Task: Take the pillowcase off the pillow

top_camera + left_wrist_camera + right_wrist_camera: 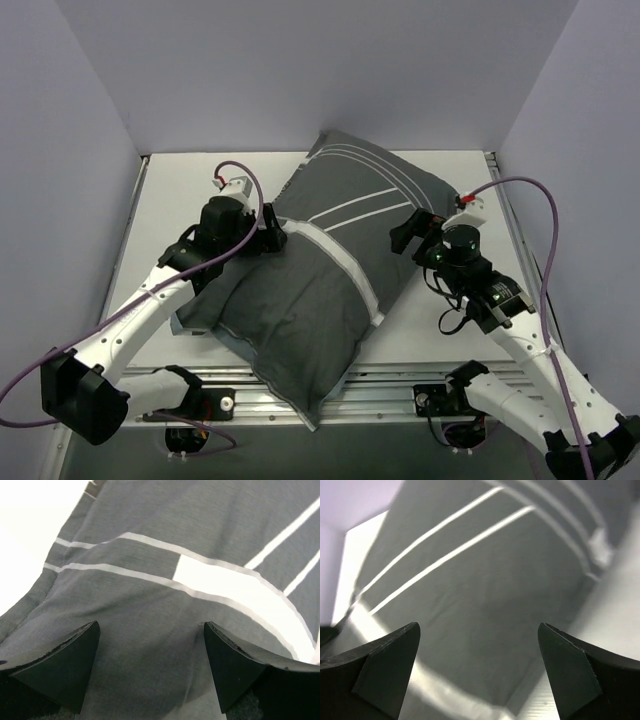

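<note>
Table has the pillowcase lying diagonally across it, dark striped face up. It's plump and full, with the pillow totally hidden inside, so I'd say basically nothing is off yet.

The left gripper is at the pillowcase's left edge, right by the wide white band. Its fingers are spread, with cloth between them but not pinched. The right gripper hovers at the pillowcase's right side, also spread wide and holding nothing.

Looks like the get-a-grip stage to me. My guess is the next move needs a pinch on the fabric alone, not the stuffing.

The pillowcase lay across the table, with the left gripper at its 9 o'clock and the right gripper at its 3 o'clock.
</note>
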`<state>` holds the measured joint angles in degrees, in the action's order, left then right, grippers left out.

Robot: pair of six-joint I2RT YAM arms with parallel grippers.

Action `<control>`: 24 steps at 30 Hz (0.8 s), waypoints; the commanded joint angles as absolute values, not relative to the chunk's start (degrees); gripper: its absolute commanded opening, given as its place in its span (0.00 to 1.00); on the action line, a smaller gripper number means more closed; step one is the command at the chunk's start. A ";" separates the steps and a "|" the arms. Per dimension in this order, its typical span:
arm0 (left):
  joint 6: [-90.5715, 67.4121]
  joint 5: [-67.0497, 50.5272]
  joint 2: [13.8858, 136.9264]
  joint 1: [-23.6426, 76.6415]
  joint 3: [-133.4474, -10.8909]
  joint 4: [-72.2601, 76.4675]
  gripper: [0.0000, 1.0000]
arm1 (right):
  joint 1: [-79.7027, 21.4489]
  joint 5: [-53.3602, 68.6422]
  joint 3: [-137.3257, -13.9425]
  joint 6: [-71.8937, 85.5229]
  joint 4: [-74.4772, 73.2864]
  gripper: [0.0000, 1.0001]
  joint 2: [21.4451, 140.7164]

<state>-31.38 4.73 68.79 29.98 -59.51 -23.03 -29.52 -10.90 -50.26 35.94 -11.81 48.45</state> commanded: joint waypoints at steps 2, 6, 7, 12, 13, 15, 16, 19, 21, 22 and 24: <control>-25.32 -2.10 69.69 30.41 -62.66 -23.56 0.94 | -18.32 -5.66 -43.96 38.06 -13.02 1.00 48.34; -23.82 -2.90 75.75 30.41 -65.21 -25.13 0.94 | -6.88 15.16 -34.12 39.72 4.67 1.00 47.55; -23.82 -3.34 78.20 30.32 -65.48 -25.22 0.94 | -5.20 18.51 -30.45 41.55 7.62 1.00 47.55; -25.31 -4.92 82.61 30.41 -64.87 -22.25 0.94 | -0.88 29.51 -24.70 42.36 18.35 1.00 52.28; -25.57 -5.18 83.40 30.41 -64.60 -21.80 0.94 | -0.88 30.84 -23.91 42.28 22.11 1.00 53.25; -26.01 -5.27 84.46 30.41 -63.90 -21.01 0.94 | -0.88 34.25 -21.89 43.33 28.08 1.00 56.06; -26.10 -5.27 84.72 30.41 -63.72 -20.83 0.94 | -0.88 35.32 -21.28 43.85 30.13 1.00 56.94; -26.19 -5.01 85.52 30.41 -62.93 -20.13 0.94 | -0.97 37.26 -19.52 44.73 36.02 1.00 60.46; -26.10 -4.48 85.87 30.41 -62.32 -20.04 0.94 | -0.97 37.35 -18.46 45.26 39.00 1.00 63.53; -26.02 -4.22 86.04 30.41 -62.05 -20.04 0.94 | -0.97 38.22 -18.20 45.70 40.24 1.00 65.63; -25.84 -3.96 86.04 30.41 -61.18 -20.04 0.94 | -1.05 39.28 -17.23 47.10 44.44 1.00 67.49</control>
<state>-25.89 -3.44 83.59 30.00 -63.81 -19.75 -1.04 34.52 -18.52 45.23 34.26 65.08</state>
